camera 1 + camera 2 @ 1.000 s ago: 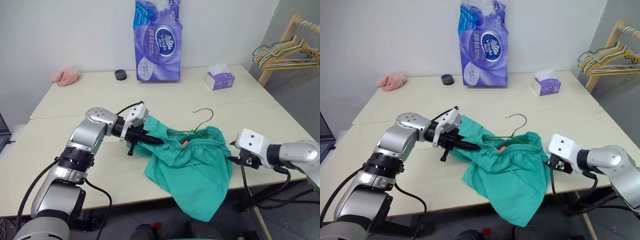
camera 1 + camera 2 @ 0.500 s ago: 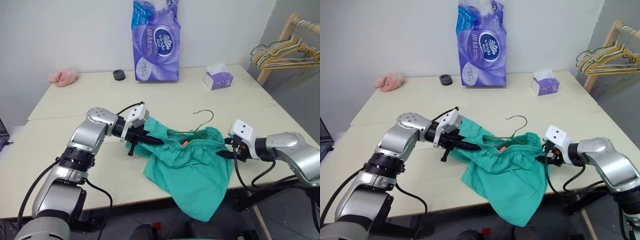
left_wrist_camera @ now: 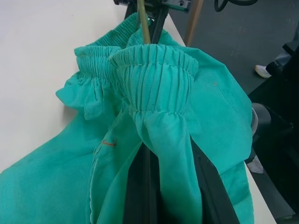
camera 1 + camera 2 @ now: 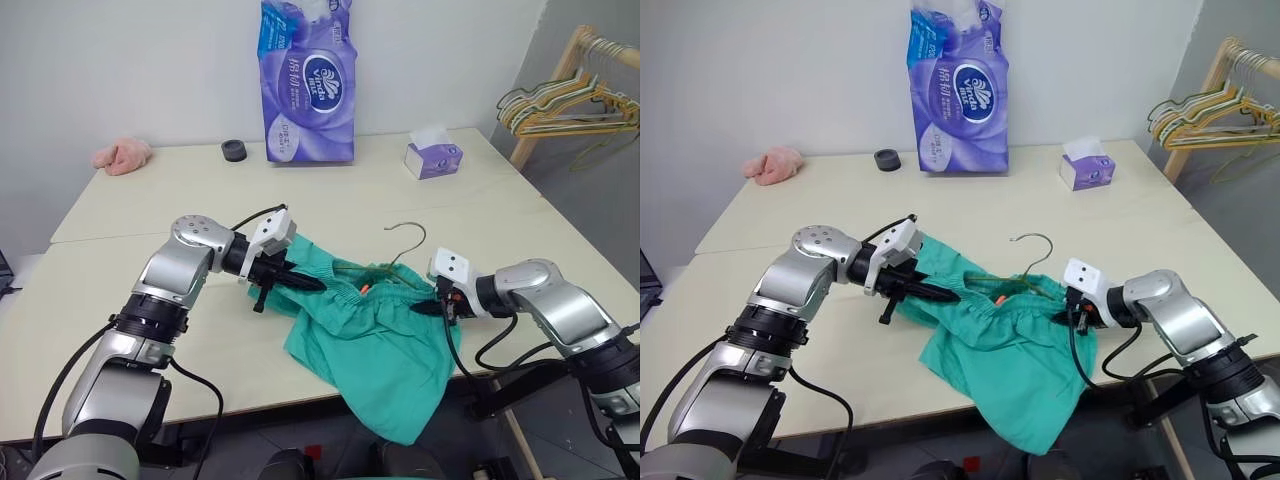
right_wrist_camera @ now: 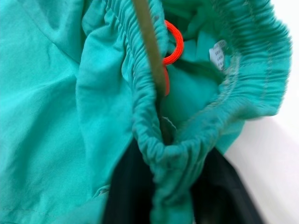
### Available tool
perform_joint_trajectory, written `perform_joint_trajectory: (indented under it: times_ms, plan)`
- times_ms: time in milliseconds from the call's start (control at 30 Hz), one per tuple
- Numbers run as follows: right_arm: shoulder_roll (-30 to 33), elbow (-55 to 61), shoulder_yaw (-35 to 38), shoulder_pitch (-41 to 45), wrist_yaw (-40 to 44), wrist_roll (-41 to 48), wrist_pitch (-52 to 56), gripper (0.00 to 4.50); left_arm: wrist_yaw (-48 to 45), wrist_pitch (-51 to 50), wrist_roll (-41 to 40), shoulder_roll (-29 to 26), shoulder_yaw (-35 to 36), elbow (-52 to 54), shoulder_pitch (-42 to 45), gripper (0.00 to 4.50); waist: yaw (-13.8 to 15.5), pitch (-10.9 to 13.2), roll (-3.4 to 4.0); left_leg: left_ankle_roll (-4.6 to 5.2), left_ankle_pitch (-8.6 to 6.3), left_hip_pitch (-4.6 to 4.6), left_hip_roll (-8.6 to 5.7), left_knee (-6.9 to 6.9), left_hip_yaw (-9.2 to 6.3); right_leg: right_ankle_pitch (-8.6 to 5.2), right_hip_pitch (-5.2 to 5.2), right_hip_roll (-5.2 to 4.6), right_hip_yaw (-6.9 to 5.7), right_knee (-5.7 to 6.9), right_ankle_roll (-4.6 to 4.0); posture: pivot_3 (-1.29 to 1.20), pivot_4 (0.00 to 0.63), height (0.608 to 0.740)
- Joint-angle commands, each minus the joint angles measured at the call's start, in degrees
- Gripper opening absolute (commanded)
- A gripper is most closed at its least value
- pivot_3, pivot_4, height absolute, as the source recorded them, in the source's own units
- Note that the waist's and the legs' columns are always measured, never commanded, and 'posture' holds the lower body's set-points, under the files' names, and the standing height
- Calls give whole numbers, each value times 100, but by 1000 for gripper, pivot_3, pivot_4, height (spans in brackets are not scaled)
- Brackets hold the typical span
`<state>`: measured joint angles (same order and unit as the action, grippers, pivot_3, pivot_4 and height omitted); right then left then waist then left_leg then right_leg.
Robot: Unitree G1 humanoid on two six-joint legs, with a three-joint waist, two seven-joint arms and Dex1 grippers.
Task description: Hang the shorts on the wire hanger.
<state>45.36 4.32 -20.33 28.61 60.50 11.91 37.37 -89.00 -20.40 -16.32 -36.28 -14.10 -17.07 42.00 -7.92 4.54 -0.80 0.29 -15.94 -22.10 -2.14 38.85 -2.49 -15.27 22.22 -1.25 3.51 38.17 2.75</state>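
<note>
Left gripper [image 4: 305,283]: I've got it clamped on the shorts [image 4: 385,345] at their left waistband.
Right gripper [image 4: 428,308]: at their right edge.
Wire hanger [image 4: 402,252]: hook pokes out far side.
Shorts: drape over near table [image 4: 150,215] edge.

The teal-green shorts [image 4: 375,335] are lying crumpled at the bench's near edge, one leg drooping over it, the gathered elastic waistband bunching open with an orange drawstring loop showing inside. The thin olive-grey wire hanger [image 4: 404,246] is sitting partly inside the waistband, its curled hook sticking out toward the far side.
</note>
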Motion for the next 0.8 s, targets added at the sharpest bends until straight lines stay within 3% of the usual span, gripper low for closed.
perform_joint_trajectory:
  times_ms: [33,267,367,600,800]
  plan:
    - [-45,358,279,18,-37,88,50,19,76,133,-16,-27,147,139,2,0,-1,0,0,0,0,0,0,0,-2,0,0,0,-2,0,0,-164,42,740]
    - [-13,994,645,-187,-154,251,368,19,376,689,242,54,205,-192,-16,0,6,-1,1,-1,0,-2,-2,0,-7,0,1,-4,-5,0,0,-167,42,740]
    - [188,1501,869,-391,-99,398,571,0,506,795,355,68,255,-551,76,573,10,-1,2,-1,0,-2,-4,0,-8,0,1,-5,-6,1,0,-170,42,740]
    - [708,2173,1311,-805,-62,710,986,0,1052,1556,631,222,460,-1472,327,2628,36,-1,2,-1,0,-6,-6,0,-16,0,0,-8,-15,-2,0,-170,42,740]
    - [1129,2145,1815,-1257,-247,864,1435,0,1608,1902,696,345,715,-2031,562,2628,51,-1,1,-1,0,-8,-7,0,-16,0,0,-10,-14,-3,1,-186,50,740]
